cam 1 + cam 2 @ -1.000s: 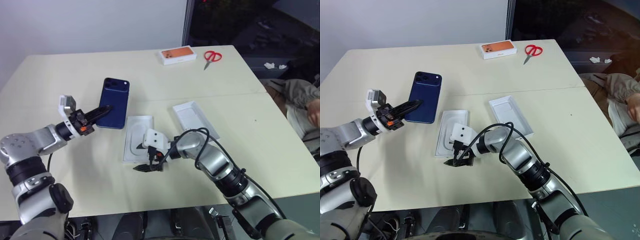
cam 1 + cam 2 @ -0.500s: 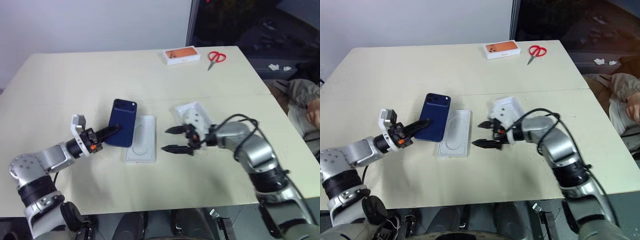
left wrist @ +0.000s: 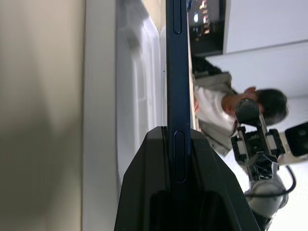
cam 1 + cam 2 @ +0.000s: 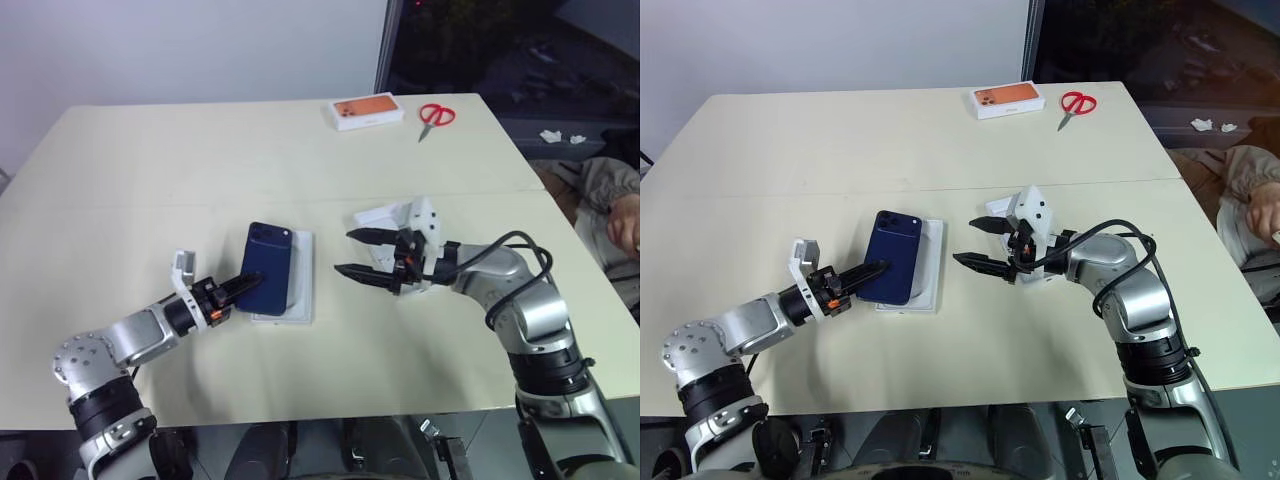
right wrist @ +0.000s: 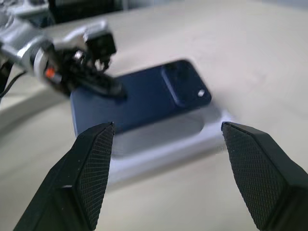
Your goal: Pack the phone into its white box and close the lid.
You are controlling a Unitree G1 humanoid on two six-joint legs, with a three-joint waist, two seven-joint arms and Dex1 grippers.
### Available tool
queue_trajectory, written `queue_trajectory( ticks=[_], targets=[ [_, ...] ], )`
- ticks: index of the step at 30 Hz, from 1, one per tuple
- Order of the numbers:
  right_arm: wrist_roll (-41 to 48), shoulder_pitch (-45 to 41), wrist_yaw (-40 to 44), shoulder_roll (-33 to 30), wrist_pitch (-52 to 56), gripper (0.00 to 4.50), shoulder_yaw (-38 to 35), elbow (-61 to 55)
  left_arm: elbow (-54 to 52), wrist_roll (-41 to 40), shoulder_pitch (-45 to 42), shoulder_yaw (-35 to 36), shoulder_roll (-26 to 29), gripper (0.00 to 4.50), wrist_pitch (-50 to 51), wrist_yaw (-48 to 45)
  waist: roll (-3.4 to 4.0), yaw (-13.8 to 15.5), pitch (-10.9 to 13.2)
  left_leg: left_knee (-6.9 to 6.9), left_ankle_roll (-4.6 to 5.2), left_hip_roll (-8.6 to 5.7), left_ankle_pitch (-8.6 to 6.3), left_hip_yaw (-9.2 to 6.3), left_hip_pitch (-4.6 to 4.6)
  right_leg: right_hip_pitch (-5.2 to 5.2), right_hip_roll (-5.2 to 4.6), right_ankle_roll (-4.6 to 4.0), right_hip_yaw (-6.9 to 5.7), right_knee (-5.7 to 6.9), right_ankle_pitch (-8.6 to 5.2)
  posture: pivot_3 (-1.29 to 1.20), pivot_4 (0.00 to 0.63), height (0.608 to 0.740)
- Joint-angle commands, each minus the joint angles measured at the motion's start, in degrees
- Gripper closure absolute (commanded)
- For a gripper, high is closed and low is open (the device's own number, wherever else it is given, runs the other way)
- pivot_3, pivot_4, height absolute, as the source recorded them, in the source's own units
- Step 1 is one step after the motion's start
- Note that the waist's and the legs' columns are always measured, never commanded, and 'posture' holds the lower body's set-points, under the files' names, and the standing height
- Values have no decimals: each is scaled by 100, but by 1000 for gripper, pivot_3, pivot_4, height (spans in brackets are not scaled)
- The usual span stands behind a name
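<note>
The dark blue phone faces back up, its camera cluster at the far end. My left gripper is shut on its left edge and holds it over a white insert with a moulded recess. In the left wrist view the phone's thin edge runs out from between the fingers, just apart from the insert. My right gripper stands open to the phone's right, pointing at it with nothing between its fingers. Behind it lies a shallow white cardboard piece, mostly hidden. I cannot tell whether that is the white box or the lid.
An orange-topped box and red scissors lie at the table's far edge. A person sits beyond the table's right edge. A seam runs across the middle of the tabletop.
The view has shifted. My left gripper carried the phone right and down, from beside the insert to over it. My right gripper moved right and up, away from the insert's near end.
</note>
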Motion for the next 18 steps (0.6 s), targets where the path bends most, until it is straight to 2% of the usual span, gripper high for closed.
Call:
queue_trajectory(
  ticks=[1,12,18],
  targets=[
    [140,-59,-19,40,-226,783,-98,-72,-306,-442,106,-185,-65,4500,-221,186,0,0,0,0,0,0,0,0,-1,0,0,0,0,-1,0,0,150,740],
    [168,17,48,69,-443,783,52,-124,-515,-1167,574,-913,-20,4500,-924,780,0,2,0,-1,0,0,0,0,0,1,0,0,0,-3,0,0,150,740],
    [132,22,14,34,-512,783,103,-95,-421,-1398,733,-1204,236,4500,-1259,746,0,-3,0,-1,0,0,0,0,1,2,0,0,0,-2,0,0,150,740]
  ],
)
